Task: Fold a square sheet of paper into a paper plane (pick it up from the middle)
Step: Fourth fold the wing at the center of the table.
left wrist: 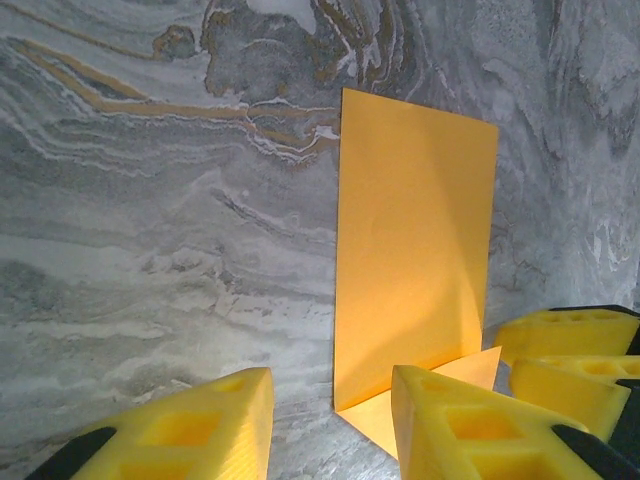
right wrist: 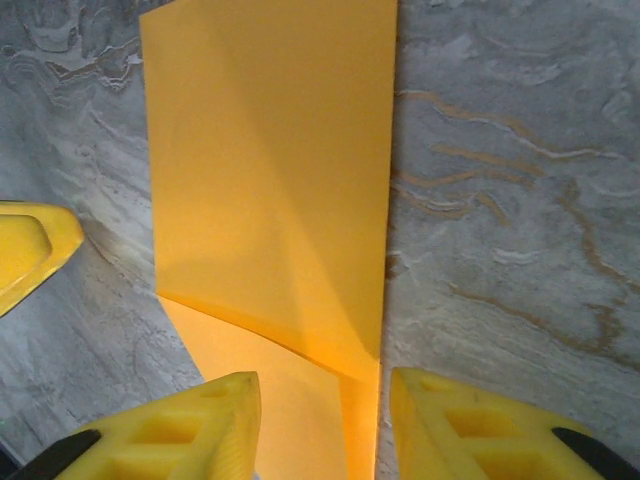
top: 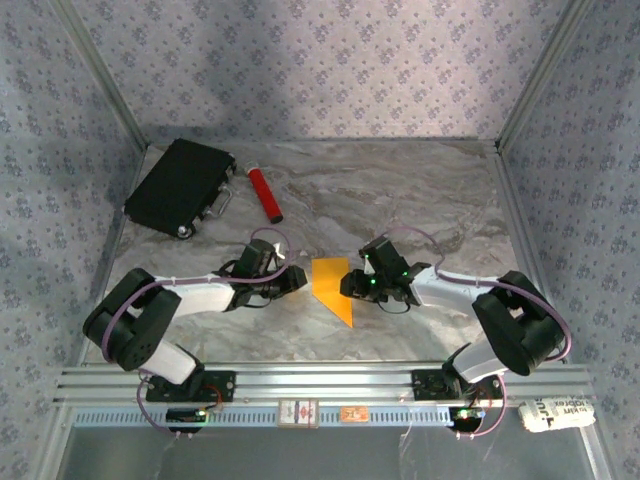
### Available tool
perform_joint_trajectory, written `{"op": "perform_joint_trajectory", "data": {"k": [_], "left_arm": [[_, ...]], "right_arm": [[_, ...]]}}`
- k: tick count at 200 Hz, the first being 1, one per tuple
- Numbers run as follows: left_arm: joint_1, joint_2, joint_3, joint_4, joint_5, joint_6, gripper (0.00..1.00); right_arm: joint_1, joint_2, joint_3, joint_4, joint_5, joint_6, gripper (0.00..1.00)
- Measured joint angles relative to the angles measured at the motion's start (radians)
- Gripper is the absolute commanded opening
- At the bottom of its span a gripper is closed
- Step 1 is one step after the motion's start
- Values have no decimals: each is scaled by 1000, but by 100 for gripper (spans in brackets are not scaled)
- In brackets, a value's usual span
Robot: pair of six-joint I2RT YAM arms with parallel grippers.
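One creased orange sheet of paper [top: 333,287], flap raised; left gripper [top: 299,281] and right gripper [top: 351,286] crouch beside it, fingers partly apart.

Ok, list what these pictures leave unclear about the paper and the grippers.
- Top view: whether the left gripper or right gripper touches the square sheet of paper; too small and dark.
- Left wrist view: the sheet's near corner, behind a finger and cut by the bottom edge.
- Right wrist view: the sheet's near end, cut by the bottom edge.
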Motion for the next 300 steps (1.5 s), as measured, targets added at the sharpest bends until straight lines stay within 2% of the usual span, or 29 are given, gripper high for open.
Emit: {"op": "perform_joint_trajectory", "data": {"k": [15, 93, 173, 204, 243, 300], "left_arm": [[0, 0, 0, 1, 1, 0, 36], [0, 0, 0, 1, 14, -8, 36], [0, 12, 0, 1, 23, -15, 37], [0, 12, 0, 2, 39, -18, 41], [0, 34, 23, 2, 74, -27, 50], [0, 119, 82, 37, 152, -42, 53]], "right_arm": [[2, 0, 1, 2, -10, -3, 34], [2, 25, 2, 8, -28, -13, 32], [2, 29, 7, 9, -35, -23, 14], [2, 28, 7, 9, -38, -26, 10], [-2, 12, 5, 25, -52, -26, 9], [-23, -16, -18, 42, -71, -26, 9]]}}
